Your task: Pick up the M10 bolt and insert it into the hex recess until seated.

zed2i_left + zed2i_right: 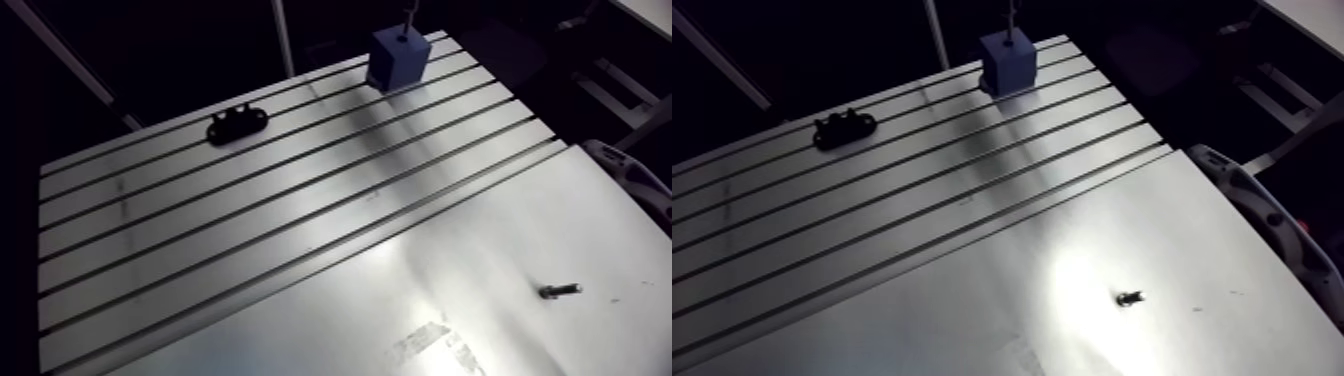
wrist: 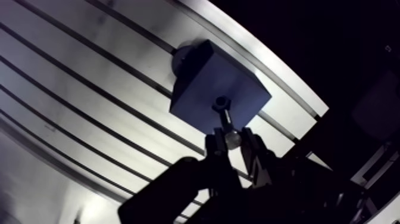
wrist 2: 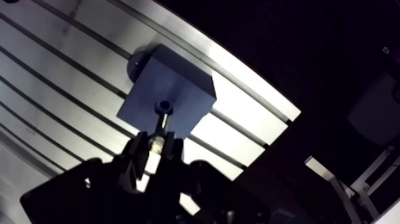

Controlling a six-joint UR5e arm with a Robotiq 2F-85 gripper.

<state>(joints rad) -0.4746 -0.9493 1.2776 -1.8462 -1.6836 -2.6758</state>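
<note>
A blue block (image 2: pixel 199 83) stands at the far end of the slotted table (image 1: pixel 250 210). Its top face has a dark hex recess (image 2: pixel 221 103). The M10 bolt (image 2: pixel 226 121) stands upright with its head end down at that recess; I cannot tell how deep it sits. My gripper (image 2: pixel 233 140) is right above the block, shut on the bolt's upper shank, whose bright end shows between the fingers (image 2: pixel 215 145). In the arm view the bolt (image 1: pixel 405 22) rises as a thin rod from the block (image 1: pixel 397 58).
A black bracket (image 1: pixel 237 123) lies on the slotted table, left of the block. A second small bolt (image 1: pixel 560 291) stands upright on its head on the smooth plate (image 1: pixel 480 250) at the near right. The table edge runs just behind the block.
</note>
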